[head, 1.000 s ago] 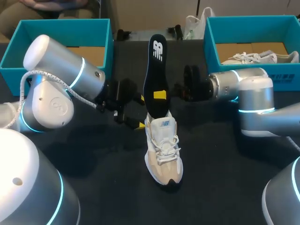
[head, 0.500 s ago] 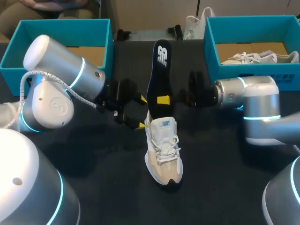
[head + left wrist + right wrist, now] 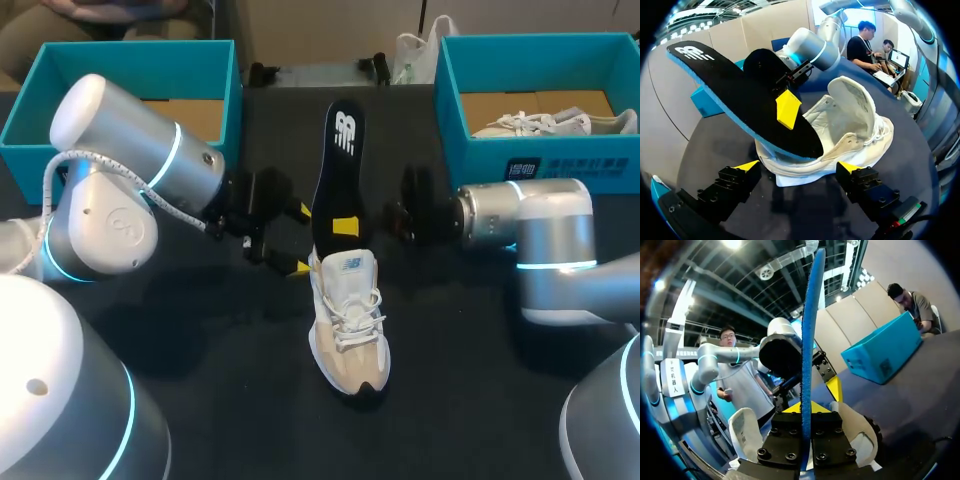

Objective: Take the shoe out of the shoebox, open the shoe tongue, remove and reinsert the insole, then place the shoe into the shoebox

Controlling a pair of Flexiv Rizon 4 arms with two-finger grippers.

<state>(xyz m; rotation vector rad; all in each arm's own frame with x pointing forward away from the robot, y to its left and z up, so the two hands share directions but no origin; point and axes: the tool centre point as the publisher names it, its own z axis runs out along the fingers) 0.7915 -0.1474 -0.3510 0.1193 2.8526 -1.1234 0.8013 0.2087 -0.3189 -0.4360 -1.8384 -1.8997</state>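
— Sliding the insole back in, we should keep its lower end inside the opening of the shoe, which stands in the middle of the tabletop. Our right hand pinches the insole low down, just above the shoe.
— Yes, and our left hand, wide open just left of the heel, could steady the shoe. Compared with one second ago, the insole sits lower and the right hand has drawn a little to the right.

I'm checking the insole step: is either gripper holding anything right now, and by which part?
The right gripper pinches the insole by its two faces, low down, just above the shoe. The left gripper is open and holds nothing.
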